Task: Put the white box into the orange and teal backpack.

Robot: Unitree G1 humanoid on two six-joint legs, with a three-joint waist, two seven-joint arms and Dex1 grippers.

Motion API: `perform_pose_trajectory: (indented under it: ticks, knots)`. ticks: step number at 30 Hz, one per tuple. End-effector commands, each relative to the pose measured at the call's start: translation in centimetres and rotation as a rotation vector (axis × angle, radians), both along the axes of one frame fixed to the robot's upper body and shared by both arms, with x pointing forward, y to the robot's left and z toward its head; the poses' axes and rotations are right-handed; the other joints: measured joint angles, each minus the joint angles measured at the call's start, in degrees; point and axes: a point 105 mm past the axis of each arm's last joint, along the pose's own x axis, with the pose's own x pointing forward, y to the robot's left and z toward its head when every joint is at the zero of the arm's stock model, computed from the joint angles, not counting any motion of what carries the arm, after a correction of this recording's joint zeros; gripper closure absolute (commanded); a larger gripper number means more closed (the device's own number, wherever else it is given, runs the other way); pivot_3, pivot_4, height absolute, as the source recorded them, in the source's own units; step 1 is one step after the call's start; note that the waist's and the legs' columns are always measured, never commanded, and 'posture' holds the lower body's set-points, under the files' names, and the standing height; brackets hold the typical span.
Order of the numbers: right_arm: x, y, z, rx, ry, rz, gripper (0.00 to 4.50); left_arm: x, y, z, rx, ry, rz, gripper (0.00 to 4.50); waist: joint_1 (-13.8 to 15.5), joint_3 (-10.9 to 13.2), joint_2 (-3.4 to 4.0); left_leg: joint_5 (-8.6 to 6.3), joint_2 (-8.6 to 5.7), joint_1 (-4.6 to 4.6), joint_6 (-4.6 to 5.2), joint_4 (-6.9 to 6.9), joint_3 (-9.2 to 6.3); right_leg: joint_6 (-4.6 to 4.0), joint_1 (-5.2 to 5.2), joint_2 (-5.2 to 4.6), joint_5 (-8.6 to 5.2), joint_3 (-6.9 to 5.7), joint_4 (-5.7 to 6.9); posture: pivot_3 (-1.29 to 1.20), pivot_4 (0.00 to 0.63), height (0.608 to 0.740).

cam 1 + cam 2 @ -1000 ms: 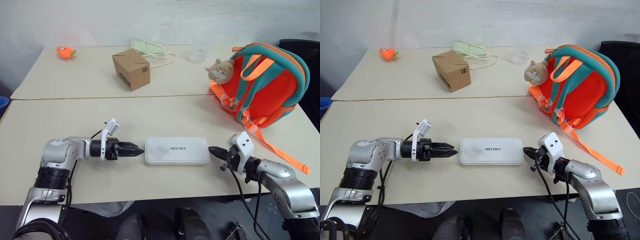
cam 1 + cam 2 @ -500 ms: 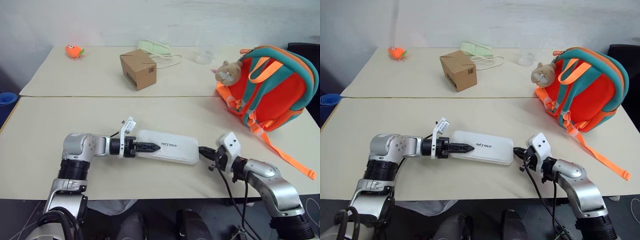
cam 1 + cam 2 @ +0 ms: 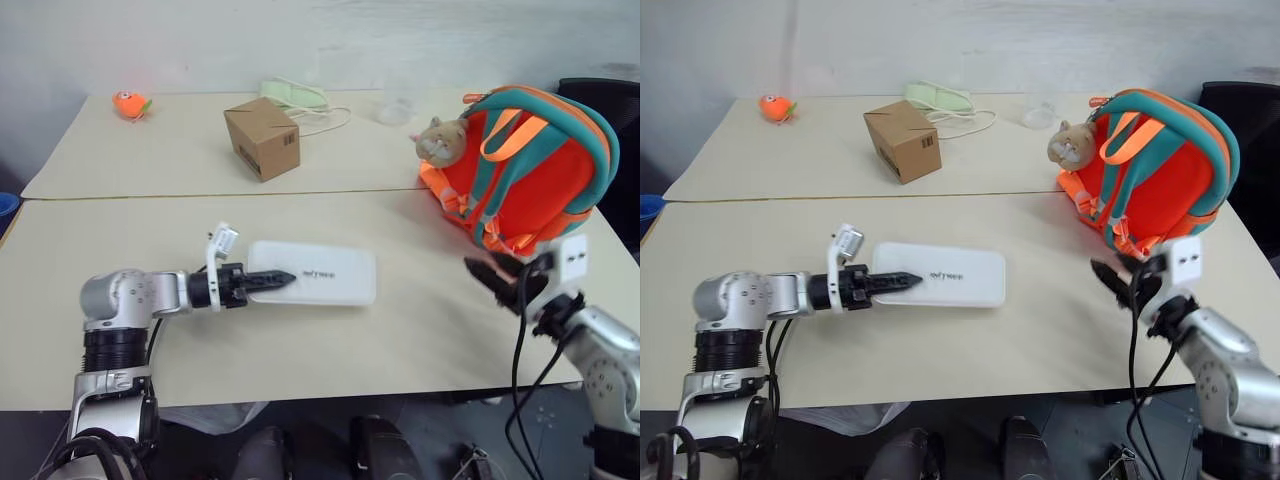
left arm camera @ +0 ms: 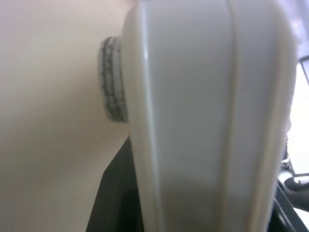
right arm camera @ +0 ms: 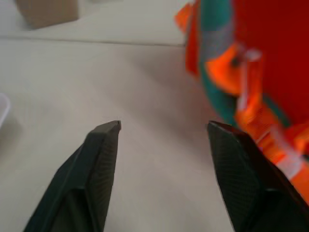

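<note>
The white box [image 3: 312, 286] is held just above the worktop [image 3: 200, 235], well apart from the orange and teal backpack [image 3: 535, 170] at the right edge. The left end effector [image 3: 280, 279] pinches the box at its left end, and the right end effector [image 3: 492, 272], its fingers spread and empty, hovers just before the backpack. To do this step well, I think the right one should open the bag while the box travels level (a one-end grip may slip). The small dark lettering on the box is too small to read.

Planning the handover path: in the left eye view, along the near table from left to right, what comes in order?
Left gripper → white box → right gripper; the orange and teal backpack stands beyond the right gripper, farther back.
</note>
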Motion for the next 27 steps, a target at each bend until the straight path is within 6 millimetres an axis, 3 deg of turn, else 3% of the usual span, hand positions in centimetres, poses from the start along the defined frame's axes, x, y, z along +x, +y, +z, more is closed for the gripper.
perform_pose_trajectory:
  ticks: [1, 3, 9, 13, 17, 24, 27]
  knots:
    - [1.7, -0.3, 2.0, 0.020, -0.056, -0.028, 0.51, -0.2, 1.0, 3.2, -0.083, -0.116, 0.017, 3.20, -0.05, 0.00, 0.00, 0.00, 0.00, 0.00, 0.00, -0.02, 0.00, -0.01, 0.00, 0.00, 0.00, -0.03, -0.01, 0.00, 0.150, 0.740]
    - [3.3, -0.2, 2.5, 0.004, -0.072, -0.048, 0.00, -0.4, 1.2, 4.1, -0.114, -0.151, 0.017, 3.20, -0.01, 0.00, 0.00, 0.00, 0.00, 0.00, -0.01, -0.02, 0.04, -0.01, -0.02, 0.04, 0.00, -0.04, -0.02, 0.00, 0.150, 0.740]
    - [8.1, 0.3, 3.0, -0.013, -0.069, -0.107, 0.00, -0.5, 1.4, 6.0, -0.153, -0.231, 0.029, 3.20, -0.02, 0.01, 0.00, 0.02, -0.05, -0.06, 0.03, 0.03, 0.17, 0.02, -0.08, 0.04, 0.01, -0.13, -0.01, 0.00, 0.150, 0.740]
    - [10.0, 0.9, 3.5, 0.010, -0.100, -0.096, 0.00, -0.6, 1.1, 6.6, -0.164, -0.267, 0.034, 3.20, -0.10, 0.01, 0.00, 0.03, 0.00, -0.10, 0.02, 0.01, 0.16, 0.03, -0.08, 0.09, 0.02, -0.13, 0.06, 0.00, 0.150, 0.740]
    - [10.2, 2.1, 3.9, 0.013, -0.138, -0.017, 0.80, -1.0, 1.0, 6.9, -0.125, -0.319, 0.050, 3.20, -0.13, 0.02, 0.00, 0.03, 0.00, -0.17, 0.02, 0.02, 0.18, 0.09, -0.09, 0.10, 0.05, -0.18, 0.00, 0.00, 0.150, 0.740]
    - [8.8, 3.5, 4.9, 0.016, -0.191, 0.123, 3.19, -0.7, 1.4, 8.7, -0.111, -0.481, 0.095, 3.20, -0.30, 0.02, 0.01, 0.06, 0.06, -0.16, -0.04, 0.02, 0.19, 0.11, -0.10, 0.17, 0.06, -0.18, 0.04, 0.00, 0.150, 0.740]
    - [5.8, 6.4, 6.1, -0.006, -0.241, 0.369, 4.14, -0.3, 1.7, 10.1, -0.099, -0.569, 0.111, 3.20, -0.14, 0.03, 0.02, 0.06, 0.05, -0.17, -0.04, 0.01, 0.19, 0.11, -0.10, 0.16, 0.06, -0.18, 0.03, 0.00, 0.150, 0.740]
